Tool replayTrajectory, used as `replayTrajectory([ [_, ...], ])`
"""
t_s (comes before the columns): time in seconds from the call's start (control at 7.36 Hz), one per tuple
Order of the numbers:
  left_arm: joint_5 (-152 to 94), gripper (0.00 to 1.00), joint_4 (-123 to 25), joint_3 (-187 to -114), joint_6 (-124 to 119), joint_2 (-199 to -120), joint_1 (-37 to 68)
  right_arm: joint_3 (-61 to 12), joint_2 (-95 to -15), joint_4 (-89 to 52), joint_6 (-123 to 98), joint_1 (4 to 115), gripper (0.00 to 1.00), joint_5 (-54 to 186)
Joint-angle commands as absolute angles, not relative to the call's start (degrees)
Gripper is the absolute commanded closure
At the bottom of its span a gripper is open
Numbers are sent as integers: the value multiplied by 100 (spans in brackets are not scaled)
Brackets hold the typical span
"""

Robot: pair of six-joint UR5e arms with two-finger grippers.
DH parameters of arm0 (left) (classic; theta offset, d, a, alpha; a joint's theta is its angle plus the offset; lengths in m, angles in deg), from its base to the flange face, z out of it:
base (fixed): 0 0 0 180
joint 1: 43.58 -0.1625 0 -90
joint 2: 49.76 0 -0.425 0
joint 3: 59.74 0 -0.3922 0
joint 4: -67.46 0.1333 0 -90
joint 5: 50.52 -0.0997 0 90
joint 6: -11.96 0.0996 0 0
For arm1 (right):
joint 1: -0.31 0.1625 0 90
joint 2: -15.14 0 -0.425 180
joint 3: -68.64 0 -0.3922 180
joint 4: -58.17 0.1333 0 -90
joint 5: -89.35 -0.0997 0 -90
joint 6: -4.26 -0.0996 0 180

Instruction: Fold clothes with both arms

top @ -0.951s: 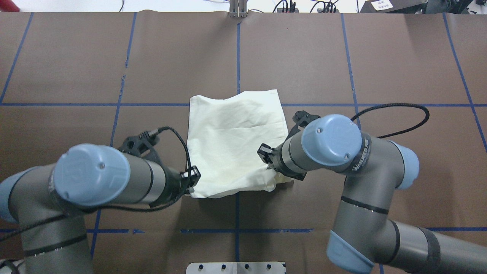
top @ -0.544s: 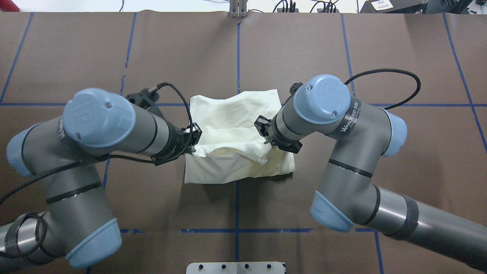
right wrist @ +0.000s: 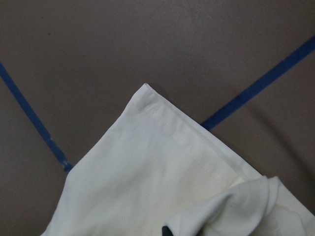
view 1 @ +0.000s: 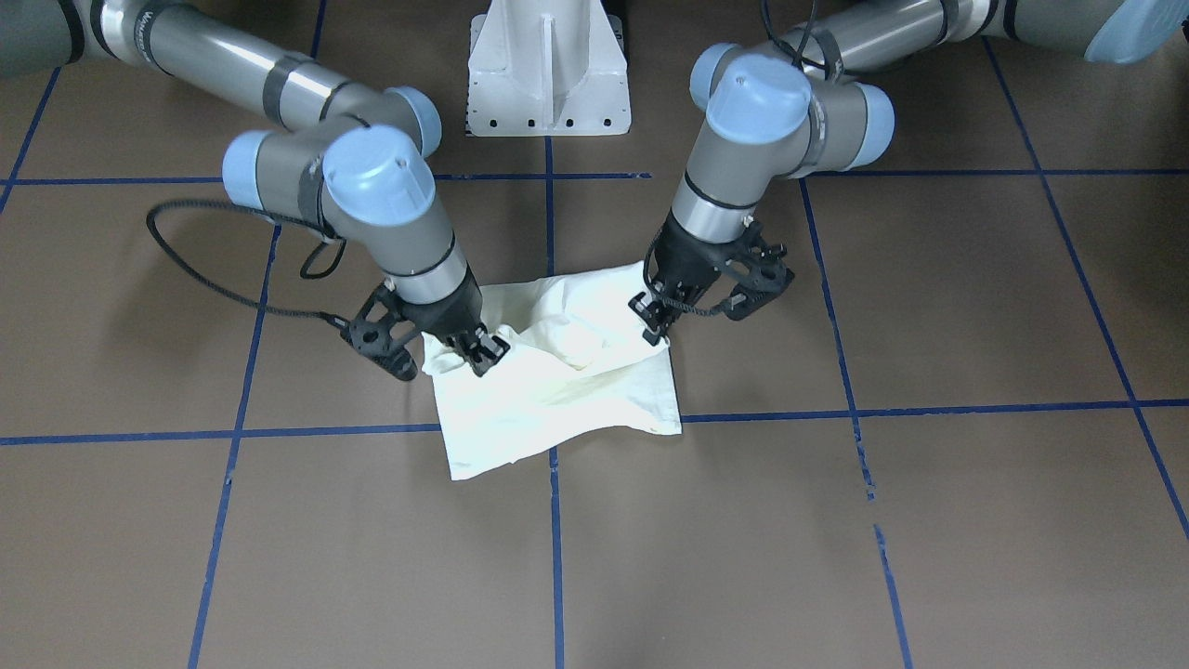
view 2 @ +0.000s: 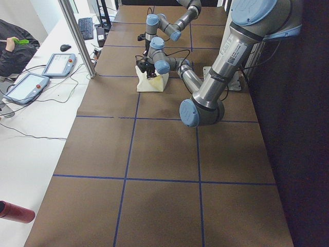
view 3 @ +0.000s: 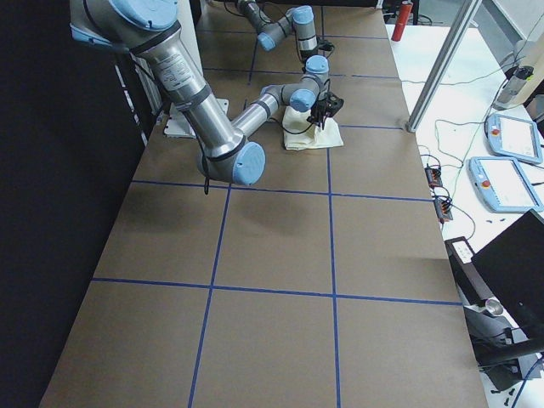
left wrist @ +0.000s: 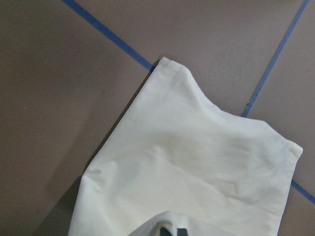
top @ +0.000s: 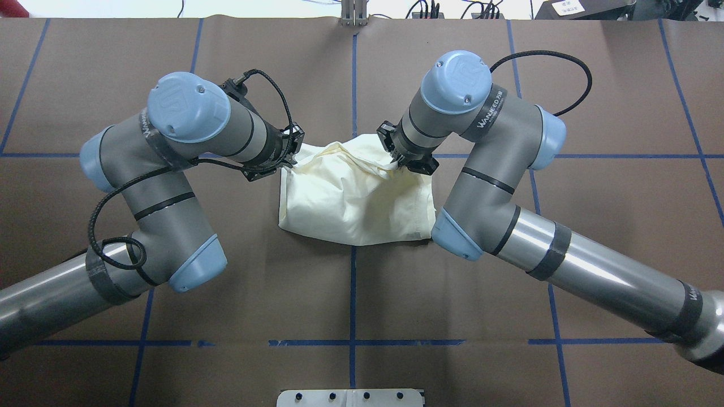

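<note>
The cream-white shirt [top: 356, 198] lies folded at the table's middle, plain side up; no print shows. It also shows in the front view [view 1: 557, 390]. My left gripper [top: 291, 154] is shut on a lifted shirt edge at its far left corner, seen at the right in the front view [view 1: 657, 327]. My right gripper [top: 397, 163] is shut on the same lifted edge at the far right, seen at the left in the front view [view 1: 483, 355]. Both wrist views show the shirt's lower layer [left wrist: 197, 162] [right wrist: 157, 187] flat on the table beneath the held fabric.
The brown table cover [top: 169, 85] carries blue tape lines [top: 353, 294]. The white pedestal base [view 1: 548, 74] stands at the robot's edge. Operator tablets [view 2: 56, 64] and cables lie on the white bench beyond the far edge. A red cylinder [view 2: 15, 212] lies there too.
Both grippers have carried the shirt's near edge away from the robot, over the rest of the shirt, toward its far edge. The shirt is now doubled over and shorter.
</note>
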State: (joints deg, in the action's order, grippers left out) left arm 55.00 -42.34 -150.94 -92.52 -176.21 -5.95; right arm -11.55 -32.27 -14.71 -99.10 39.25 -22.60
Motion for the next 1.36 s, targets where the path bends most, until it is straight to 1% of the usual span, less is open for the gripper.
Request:
replayTrajectory([
  [0.0, 5399, 0, -4346, -14781, -8623, -17798, -404, -678, -3144, -1197, -9185, 4361, 0, -2567],
  [0.27, 5407, 0, -4372, -14597, -7994, -17790, -53, -615, -3170, -1197, -8490, 4836, 0, -3305],
  [0.41, 5416, 0, -4712, -14596, -7832, -17686, -51, -650, -3162, -1232, -8339, 4873, 0, -3369],
  [0.54, 5451, 0, -5611, -14614, -7918, -17424, -95, -668, -3162, -1249, -8102, 4917, 0, -3378],
  [0.68, 5451, 0, -6438, -14588, -8328, -17186, -182, -677, -3179, -1267, -7787, 4996, 0, -3378],
  [0.82, 5451, 0, -6881, -14553, -8680, -17149, -409, -677, -3214, -1276, -7601, 5127, 0, -3387],
  [1.22, 5451, 0, -7631, -14211, -9342, -17175, -973, -694, -3214, -1583, -7177, 5356, 0, -3396],
])
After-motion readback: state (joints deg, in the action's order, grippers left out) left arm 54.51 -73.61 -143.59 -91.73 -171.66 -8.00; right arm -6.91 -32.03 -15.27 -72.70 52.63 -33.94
